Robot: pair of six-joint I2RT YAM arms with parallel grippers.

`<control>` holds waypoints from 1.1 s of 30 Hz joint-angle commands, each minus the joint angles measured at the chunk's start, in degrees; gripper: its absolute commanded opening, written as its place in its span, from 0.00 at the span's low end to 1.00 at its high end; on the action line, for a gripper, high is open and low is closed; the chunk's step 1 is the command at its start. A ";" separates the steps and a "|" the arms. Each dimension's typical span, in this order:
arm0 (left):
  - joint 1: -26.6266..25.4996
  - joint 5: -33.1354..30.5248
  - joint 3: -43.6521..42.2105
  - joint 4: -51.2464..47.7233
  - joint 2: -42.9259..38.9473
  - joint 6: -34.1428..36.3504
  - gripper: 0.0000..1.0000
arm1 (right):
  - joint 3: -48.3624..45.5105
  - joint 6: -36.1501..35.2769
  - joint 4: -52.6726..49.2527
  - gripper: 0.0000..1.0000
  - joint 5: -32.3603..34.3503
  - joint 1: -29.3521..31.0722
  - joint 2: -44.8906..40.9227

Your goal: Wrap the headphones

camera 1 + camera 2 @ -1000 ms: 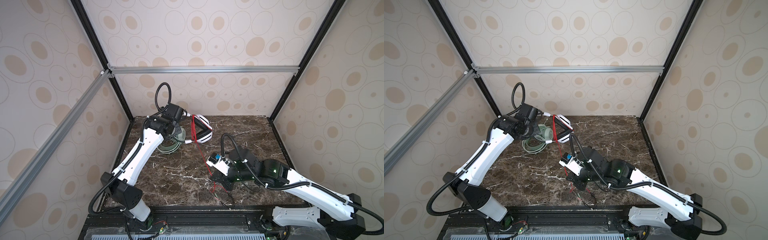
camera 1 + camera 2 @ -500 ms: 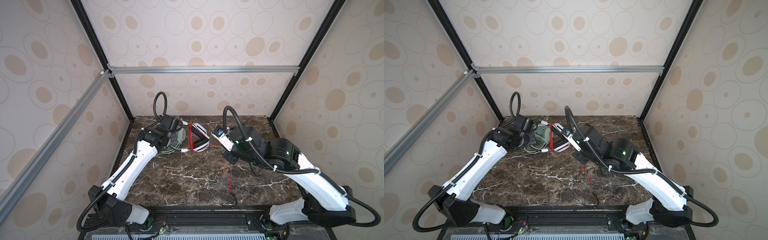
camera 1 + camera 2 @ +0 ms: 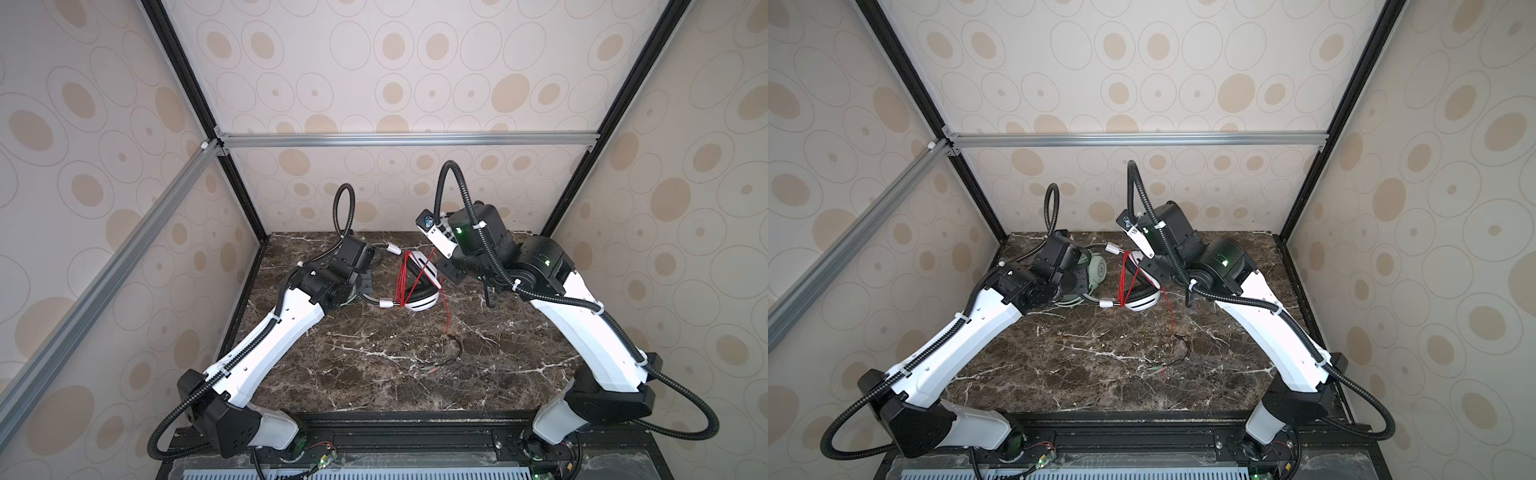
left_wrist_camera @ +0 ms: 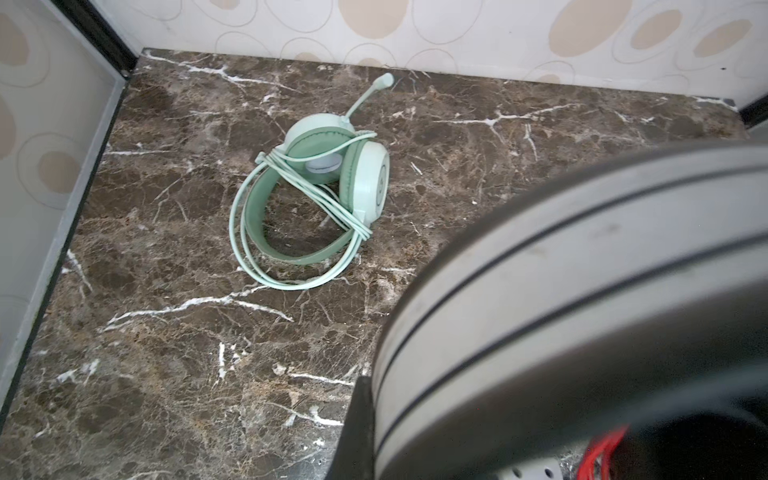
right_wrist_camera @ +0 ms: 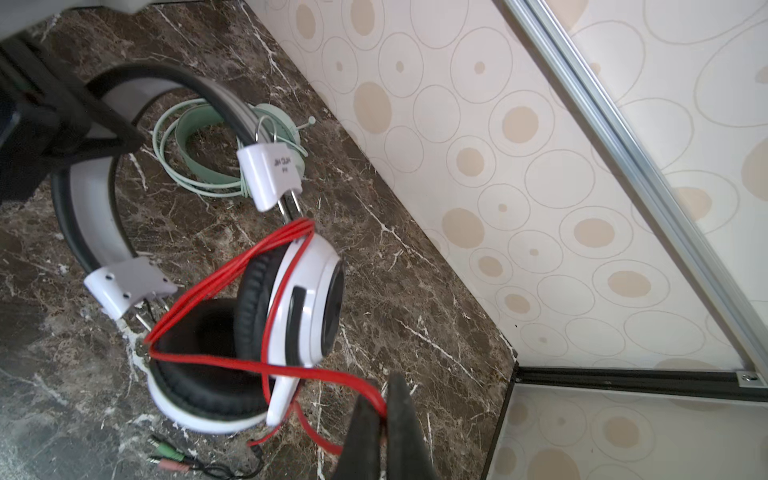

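A grey headband (image 4: pixel 582 291), blurred and lined with thin black stripes, is seen right against the end effector (image 4: pixel 356 436), with strands of red cable (image 4: pixel 602 453) just inside its curve. Well ahead of the end effector, a mint-green headset (image 4: pixel 320 187) is laid on the tabletop (image 4: pixel 166 353). Its pale green cable (image 4: pixel 266 266) is looped around it, and its microphone boom (image 4: pixel 365 95) is pointed away toward the wall (image 4: pixel 478 37).

Just below and left of centre in a top view, mint-green headset (image 3: pixel 1096 269) with paler green cable (image 4: pixel 360 229). Right of it, white-and-black headset (image 5: pixel 316 270): glossy white shells, black pads, grey headband (image 4: pixel 582 291) lined in black, bright red cable (image 5: pixel 332 378). Dark brown table (image 3: pixel 374 374), white-veined like marble. Cream walls (image 3: pixel 415 62), tan ovals ringed in thin grey.
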 commanded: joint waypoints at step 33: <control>-2.81 11.26 1.59 3.65 -11.98 3.59 0.00 | -31.26 21.60 26.36 0.59 -56.85 -26.36 -0.37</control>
